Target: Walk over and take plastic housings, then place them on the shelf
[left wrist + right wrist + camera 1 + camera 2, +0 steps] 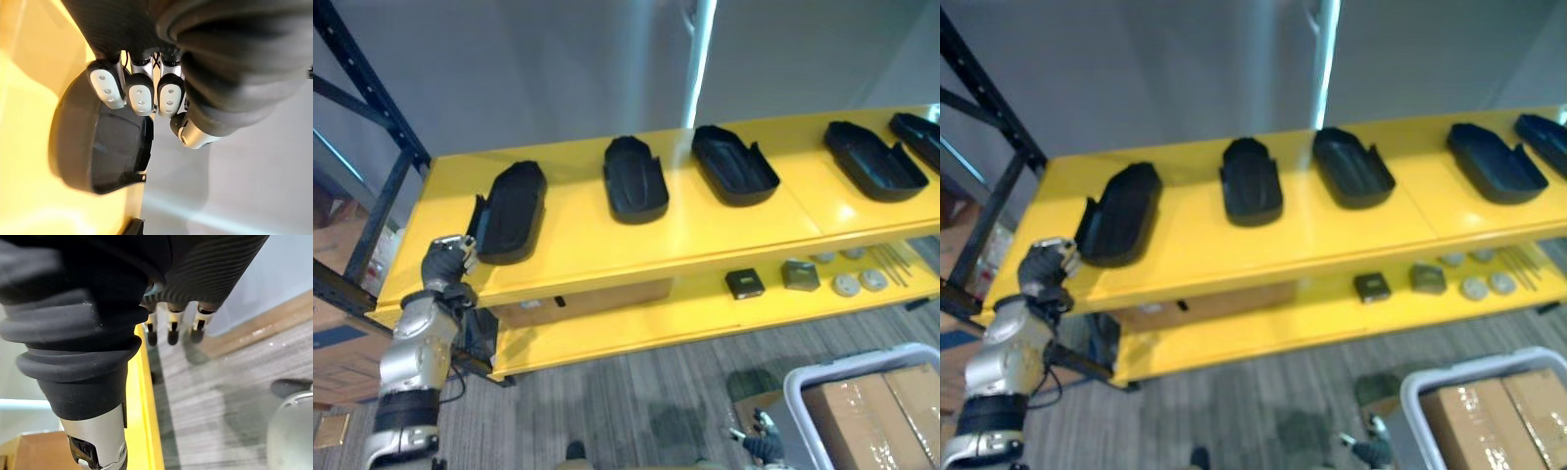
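Left wrist view: my left hand (139,95) has its fingers curled in, gripping nothing. The leftmost housing (98,147) lies just past them on the yellow shelf (19,98). Head view adds four more housings (636,178) along the top level. My right hand (172,328) hangs slack-fingered over the floor (220,382), near a grey bin (793,397) holding taped cardboard boxes (871,406).

Left hand (140,96) with fingers curled, just beside black plastic housing (98,152). Housing resting on yellow shelf (22,103) surface.
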You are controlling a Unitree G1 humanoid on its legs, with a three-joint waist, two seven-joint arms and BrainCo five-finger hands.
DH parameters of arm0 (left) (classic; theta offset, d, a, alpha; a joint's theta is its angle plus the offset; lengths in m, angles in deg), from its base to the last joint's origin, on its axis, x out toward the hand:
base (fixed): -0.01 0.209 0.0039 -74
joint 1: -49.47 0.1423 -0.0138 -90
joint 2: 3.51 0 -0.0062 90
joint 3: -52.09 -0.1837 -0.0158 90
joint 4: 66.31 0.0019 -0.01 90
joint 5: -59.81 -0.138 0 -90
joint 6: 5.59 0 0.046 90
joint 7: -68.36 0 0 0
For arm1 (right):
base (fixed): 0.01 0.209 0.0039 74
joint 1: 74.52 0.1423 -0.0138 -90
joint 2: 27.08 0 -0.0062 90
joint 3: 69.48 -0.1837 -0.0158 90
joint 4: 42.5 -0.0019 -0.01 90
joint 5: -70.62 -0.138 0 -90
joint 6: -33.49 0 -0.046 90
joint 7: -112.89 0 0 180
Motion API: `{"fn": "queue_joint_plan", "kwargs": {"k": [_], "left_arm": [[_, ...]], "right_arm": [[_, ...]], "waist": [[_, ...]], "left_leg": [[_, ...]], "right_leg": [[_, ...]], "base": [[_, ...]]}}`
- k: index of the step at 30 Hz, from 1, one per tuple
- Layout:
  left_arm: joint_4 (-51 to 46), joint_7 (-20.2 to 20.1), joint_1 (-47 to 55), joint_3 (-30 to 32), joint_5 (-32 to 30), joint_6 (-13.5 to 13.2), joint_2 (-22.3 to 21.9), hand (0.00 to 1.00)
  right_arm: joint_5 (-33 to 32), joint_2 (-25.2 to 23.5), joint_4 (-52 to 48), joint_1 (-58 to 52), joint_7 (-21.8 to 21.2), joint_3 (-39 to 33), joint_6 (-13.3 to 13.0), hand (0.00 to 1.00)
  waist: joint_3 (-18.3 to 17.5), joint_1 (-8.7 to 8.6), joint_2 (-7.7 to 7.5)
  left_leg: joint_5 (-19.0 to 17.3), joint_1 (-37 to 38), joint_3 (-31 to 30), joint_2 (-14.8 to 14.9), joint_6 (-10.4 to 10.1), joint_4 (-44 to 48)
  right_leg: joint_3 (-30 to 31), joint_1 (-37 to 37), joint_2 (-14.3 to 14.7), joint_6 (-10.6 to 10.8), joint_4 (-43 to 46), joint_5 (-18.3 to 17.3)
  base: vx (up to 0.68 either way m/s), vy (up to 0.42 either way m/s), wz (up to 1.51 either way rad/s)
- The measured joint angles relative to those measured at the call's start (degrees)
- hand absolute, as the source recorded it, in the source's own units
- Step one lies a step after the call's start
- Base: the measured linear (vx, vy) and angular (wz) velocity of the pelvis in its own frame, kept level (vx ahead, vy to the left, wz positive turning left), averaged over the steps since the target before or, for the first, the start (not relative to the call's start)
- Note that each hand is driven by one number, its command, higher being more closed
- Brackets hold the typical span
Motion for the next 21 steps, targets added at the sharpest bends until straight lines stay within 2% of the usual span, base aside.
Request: {"fn": "queue_joint_plan", "kwargs": {"k": [5, 8, 14, 17, 19, 21], "left_arm": [[2.16, -1.61, -1.85, -0.33, -0.05, 1.32, 0.77, 1.0], [2.27, -2.33, -1.91, -0.88, -0.06, 2.98, 0.77, 1.0], [2.91, -1.74, -1.91, -0.97, -0.06, 2.79, 0.98, 1.0], [0.56, 1.61, -1.86, 0.33, -0.3, 0.05, 1.35, 1.0], [-5.29, 3.81, -1.19, 2.68, -0.54, -2.08, 1.33, 1.0], [-15.22, 7.09, 1.86, 7.3, -0.62, -5.66, 0.71, 1.0]], "right_arm": [[-1.08, -0.07, -0.01, 0.06, -0.01, -0.02, 0.04, 0.0], [-1.07, -0.07, 0.0, 0.05, -0.03, -0.02, 0.04, 0.0], [-1.08, -0.07, 0.01, -0.04, -0.03, -0.03, 0.03, 0.0], [-1.09, 0.01, 0.04, -0.12, 0.04, -0.18, -0.05, 0.0], [-1.11, 0.19, 0.07, -0.21, 0.13, -0.32, -0.08, 0.0], [-1.11, 0.13, 0.29, -0.22, 0.83, -0.59, -0.22, 0.0]], "waist": [[0.11, -0.09, -0.06], [0.14, -0.45, -0.03], [0.18, -0.36, 0.04], [0.45, -0.03, 0.34], [0.98, 0.66, 0.45], [1.33, 0.95, 0.45]], "left_leg": [[-0.01, 0.08, 0.86, -0.06, 0.0, 0.03], [-0.02, 0.08, 0.91, -0.06, 0.0, 0.11], [-0.02, 0.16, 0.88, -0.07, 0.01, 0.21], [-0.05, -0.12, 0.68, -0.06, -0.01, 0.17], [-0.05, -0.18, 0.58, -0.06, -0.01, 0.17], [-0.05, -0.96, -0.4, -0.11, -0.01, 0.26]], "right_leg": [[0.73, -0.34, -0.08, 0.02, -0.01, 0.06], [0.77, -0.34, -0.1, 0.02, -0.01, 0.07], [0.79, -0.36, -0.16, 0.0, 0.24, 0.06], [0.74, -0.53, -0.14, 0.01, 0.39, 0.03], [0.73, -0.58, -0.13, 0.02, 0.49, 0.02], [0.26, -0.52, -0.12, 0.02, 0.5, -0.01]], "base": [[0.01, 0.007, -0.06], [0.0, 0.0, 0.0], [-0.01, 0.001, 0.0], [-0.02, 0.003, 0.01], [-0.01, 0.003, 0.03], [0.0, -0.002, 0.13]]}}
